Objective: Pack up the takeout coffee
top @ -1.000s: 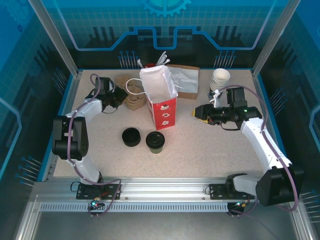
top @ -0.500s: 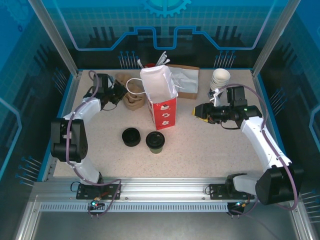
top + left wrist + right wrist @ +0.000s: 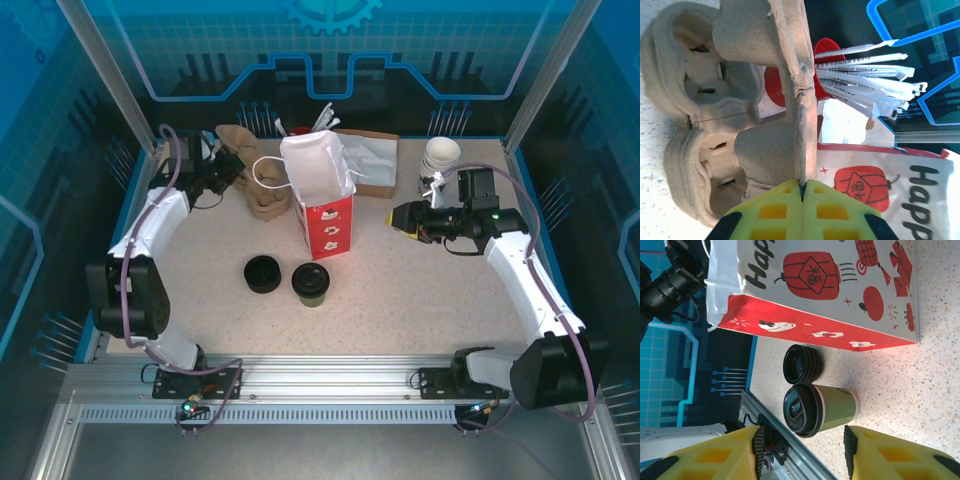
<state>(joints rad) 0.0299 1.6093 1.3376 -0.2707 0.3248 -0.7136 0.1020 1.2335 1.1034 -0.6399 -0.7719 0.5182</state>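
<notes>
Takeout coffee (image 3: 311, 283): smooth olive tapered sides, round blk top.

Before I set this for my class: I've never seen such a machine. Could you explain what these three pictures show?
Two robot arms are bolted at the near edge of a table. One picture looks down from above; the other two come from a camera on each wrist. On the table stand a paper bag, a green coffee cup, black lids, white cups and a box. The left gripper is shut on the edge of a pulp cup tray. The right gripper is open and holds nothing.
</notes>
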